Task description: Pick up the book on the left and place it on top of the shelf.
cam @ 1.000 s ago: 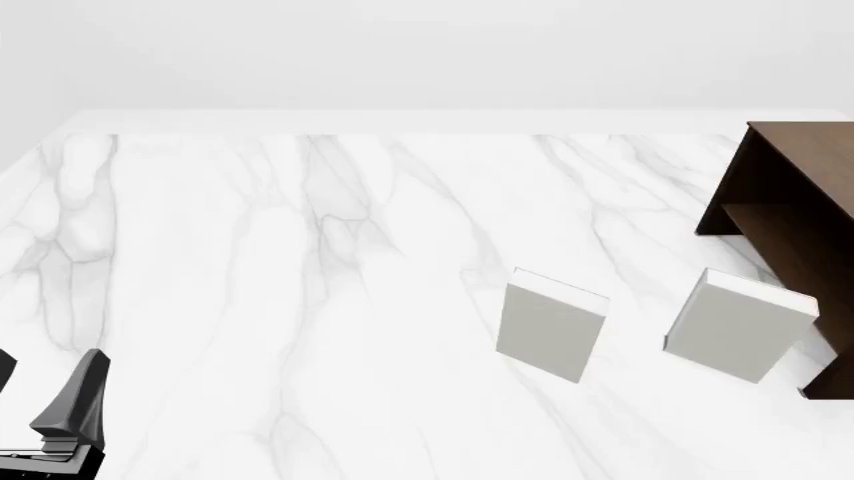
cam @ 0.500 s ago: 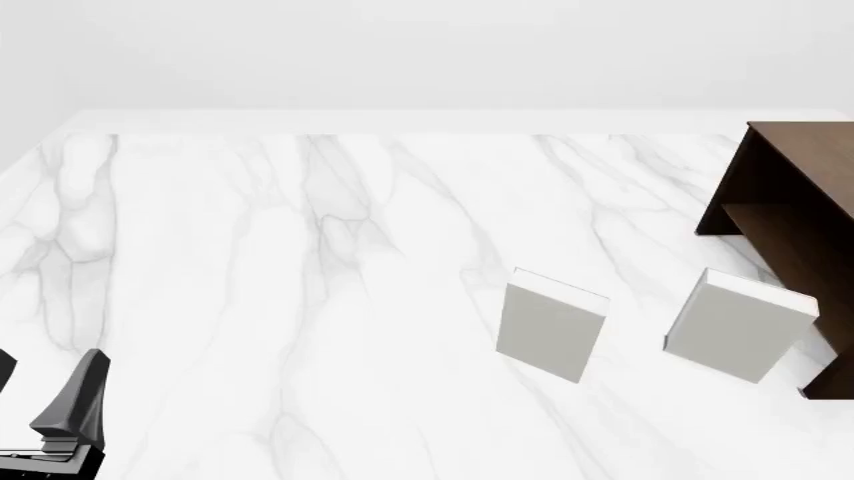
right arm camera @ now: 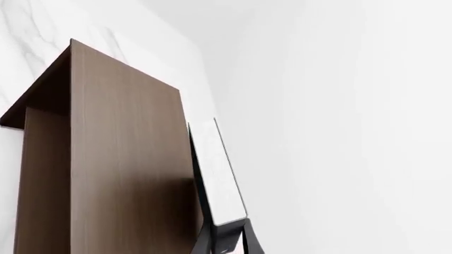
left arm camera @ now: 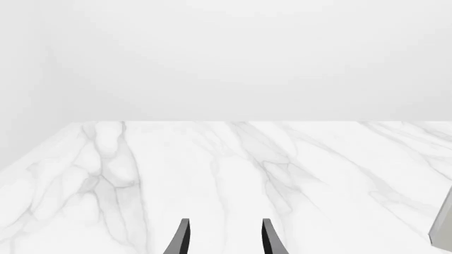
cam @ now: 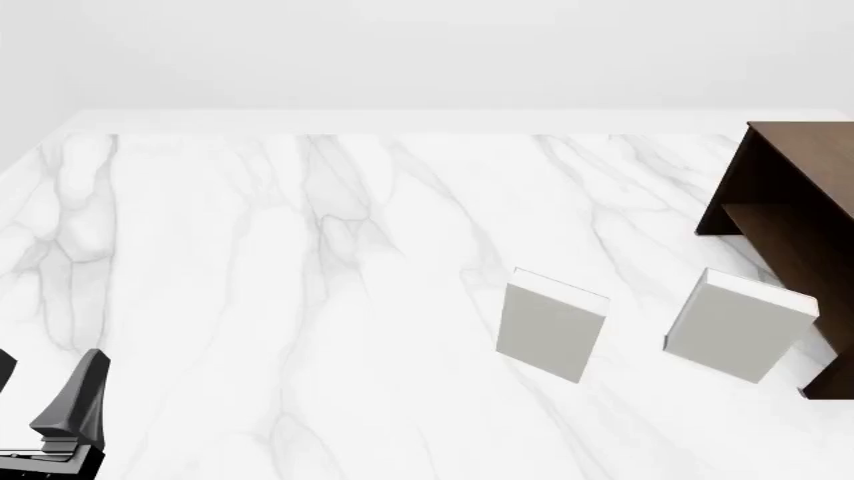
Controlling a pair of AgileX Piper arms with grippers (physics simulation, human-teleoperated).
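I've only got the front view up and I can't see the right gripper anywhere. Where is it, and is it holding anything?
Observer: The right wrist view shows the right gripper shut on the book, a thin pale one with a side in shadow.
Operator: Where's the book relative to the shelf?
Observer: It runs close along one broad brown face of the shelf; I cannot tell whether they touch.
Operator: Is the left gripper open?
Observer: Yes. In the left wrist view the left gripper is open, with only bare table between its fingers.
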